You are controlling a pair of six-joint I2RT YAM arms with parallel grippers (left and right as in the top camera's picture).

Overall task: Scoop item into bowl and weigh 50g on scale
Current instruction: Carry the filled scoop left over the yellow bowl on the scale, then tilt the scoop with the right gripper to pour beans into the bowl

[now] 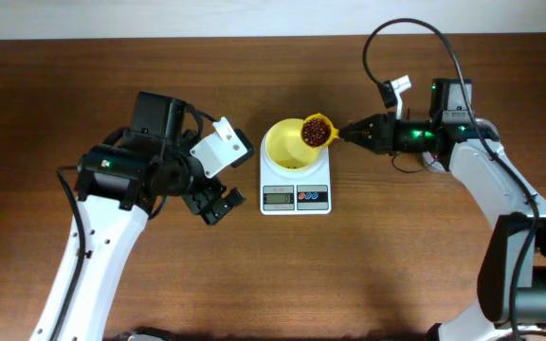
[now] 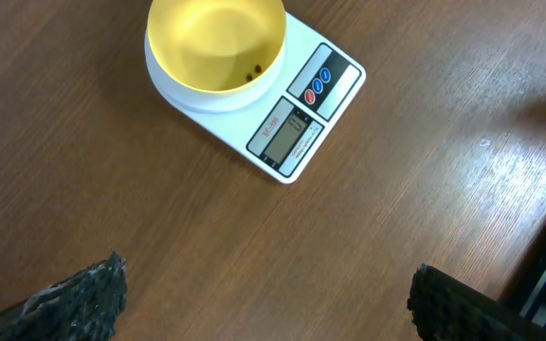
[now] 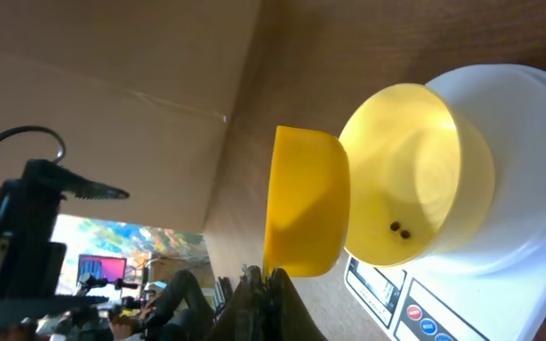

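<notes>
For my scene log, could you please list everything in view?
scale: one, white, table centre
bowl: one, pale yellow, on the scale's platform
scoop: one, bright yellow, at the bowl's right rim
beans: heap, reddish-brown, in the scoop; two more in the bowl
table: one, brown wood, beneath everything
left pincer: open, left of the scale
right pincer: shut on the scoop
</notes>
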